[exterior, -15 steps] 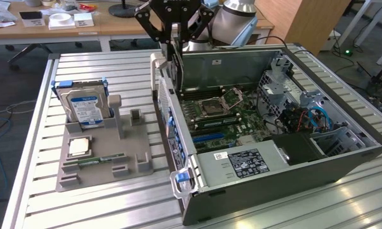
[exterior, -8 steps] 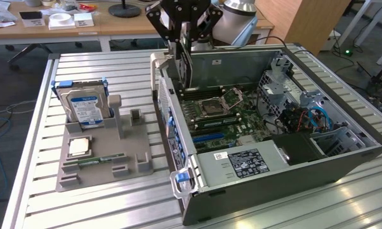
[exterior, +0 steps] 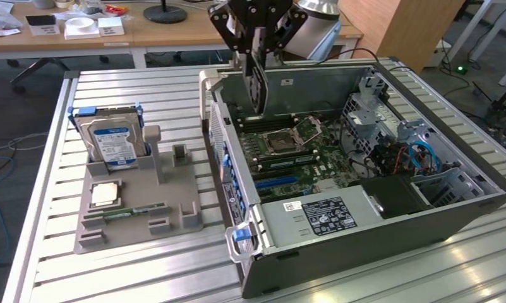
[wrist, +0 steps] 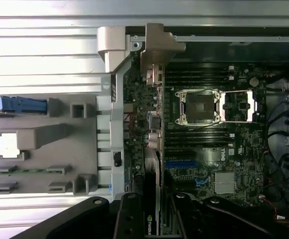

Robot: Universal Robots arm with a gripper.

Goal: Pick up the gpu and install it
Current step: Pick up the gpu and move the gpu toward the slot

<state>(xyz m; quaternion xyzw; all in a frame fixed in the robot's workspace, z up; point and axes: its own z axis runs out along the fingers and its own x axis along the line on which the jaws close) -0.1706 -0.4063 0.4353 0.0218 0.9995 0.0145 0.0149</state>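
Note:
The gpu [exterior: 257, 85], a thin dark card, hangs on edge with my gripper [exterior: 257, 44] shut on its upper part. It is held above the rear left corner of the open computer case [exterior: 455, 211], over the motherboard [exterior: 299, 148] near the case's back wall. In the wrist view the gpu [wrist: 154, 129] appears edge-on, its silver bracket [wrist: 157, 50] at the far end by the case's rear panel. My gripper [wrist: 153, 211] clamps it between two black fingers [wrist: 128, 219].
On the exterior view's left, a grey holder tray [exterior: 122, 237] carries a hard drive [exterior: 111, 140], a CPU chip [exterior: 105, 194] and a green memory stick [exterior: 134, 211]. The case's drive cage and cables [exterior: 404, 151] fill its right side. All sit on a slatted aluminium table [exterior: 134, 278].

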